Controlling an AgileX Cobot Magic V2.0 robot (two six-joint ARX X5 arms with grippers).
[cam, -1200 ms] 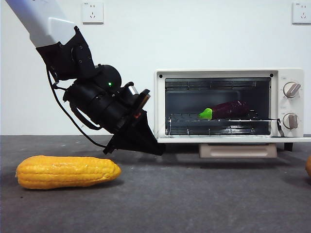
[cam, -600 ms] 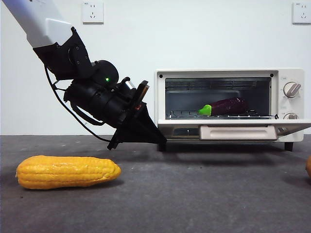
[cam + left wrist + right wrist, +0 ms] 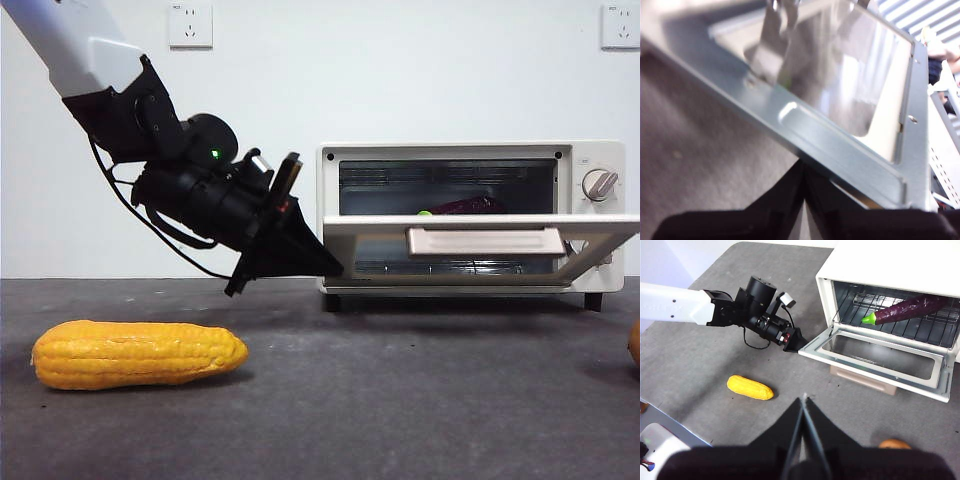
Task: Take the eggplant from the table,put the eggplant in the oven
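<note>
The dark purple eggplant (image 3: 468, 206) with its green cap lies on the wire rack inside the cream-white oven (image 3: 600, 215), and it also shows in the right wrist view (image 3: 905, 310). The oven door (image 3: 485, 241) hangs about half raised, its beige handle facing out. My left gripper (image 3: 322, 268) is shut, with its tip under the door's left corner. In the left wrist view, that gripper (image 3: 802, 170) touches the door's metal frame (image 3: 840, 145) from below. My right gripper (image 3: 802, 405) is shut and empty, high above the table (image 3: 400, 400).
A yellow corn cob (image 3: 140, 353) lies on the table at the near left, also visible in the right wrist view (image 3: 750, 387). A small orange object (image 3: 894, 444) sits in front of the oven at the right edge. The left arm (image 3: 190, 190) slants down from the upper left.
The oven door has swung up from lying flat open to about half raised. My left gripper rose with it at the door's left corner. The eggplant stayed on the rack.
</note>
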